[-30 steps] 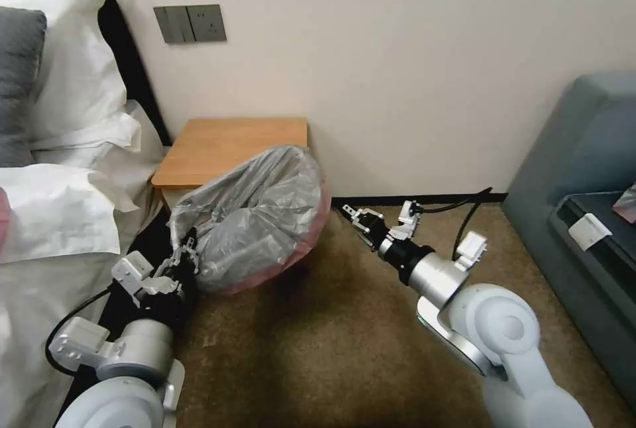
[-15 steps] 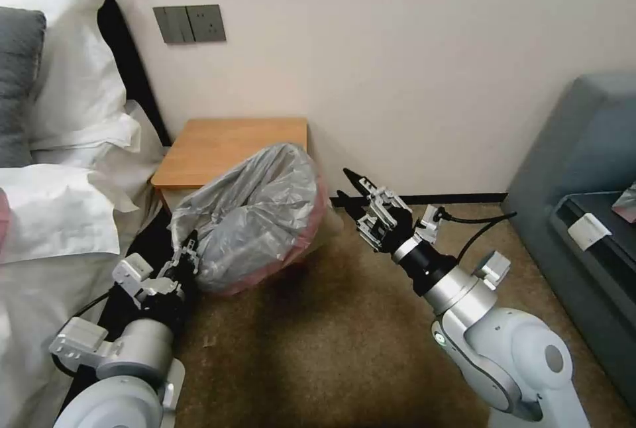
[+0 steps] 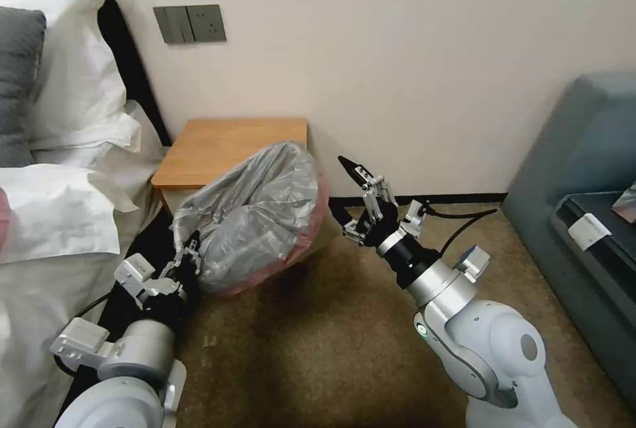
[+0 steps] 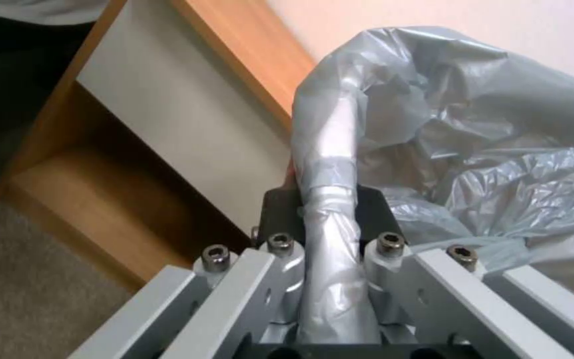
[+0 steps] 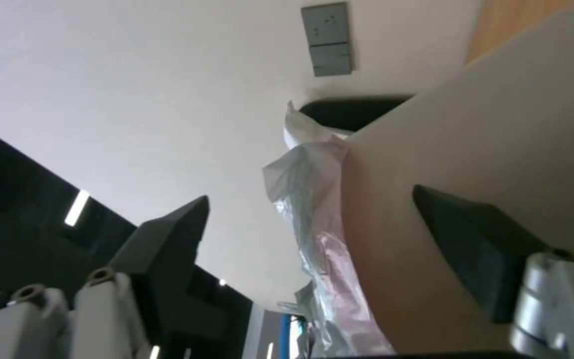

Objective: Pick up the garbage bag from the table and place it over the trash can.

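Clamping garbage bag, left end effector; right end effector splayed beside trash can.

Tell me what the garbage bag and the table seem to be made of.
The garbage bag, pinched in the left gripper, looks like thin plastic film: grey, translucent, crinkled, glossy. The table appears to be wood or wood veneer: orange-brown, matt top with faint grain.

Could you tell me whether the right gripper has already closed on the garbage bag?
No, in the head view the right gripper hangs open beside the garbage bag, a gap between them, while the left gripper pinches the bag's edge.
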